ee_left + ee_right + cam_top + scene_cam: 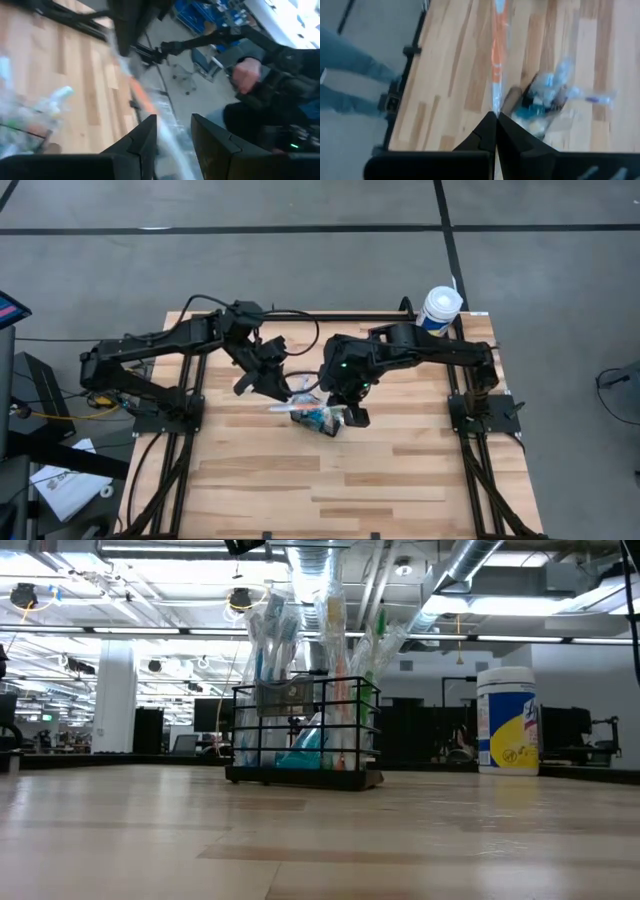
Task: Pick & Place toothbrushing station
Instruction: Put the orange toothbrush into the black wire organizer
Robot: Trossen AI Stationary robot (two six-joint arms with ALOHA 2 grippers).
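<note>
The toothbrushing station point(300, 735), a black wire caddy, stands on its base mid-table point(322, 418) with several wrapped brushes upright in it. An orange toothbrush in a clear wrapper point(498, 65) hangs above the table beside the caddy, stretched between both grippers. My left gripper point(173, 142) has the wrapper running between its fingers. My right gripper point(495, 114) is shut on the wrapper's other end. In the high view, the left gripper point(262, 385) is left of the caddy and the right gripper point(345, 402) is over it. My left gripper has the clear wrapper point(170, 145) running lengthwise between its two fingers, near one end of the wrapped toothbrush point(140, 97). The fingers come nearly level from the table's left. The brush is clear of the table. My right gripper pinches the thin end of the wrapper point(496, 107) between its shut fingertips, slanting down from the table's right. The wrapped brush runs straight on from the fingertips, along them, lifted clear of the table.
A white tub with a yellow-blue label point(440, 308) stands at the far right corner point(507, 720). A seated person's hand point(247, 75) shows beyond the table, and legs in jeans point(350, 70) stand beside its edge. Bare wood lies toward the near edge.
</note>
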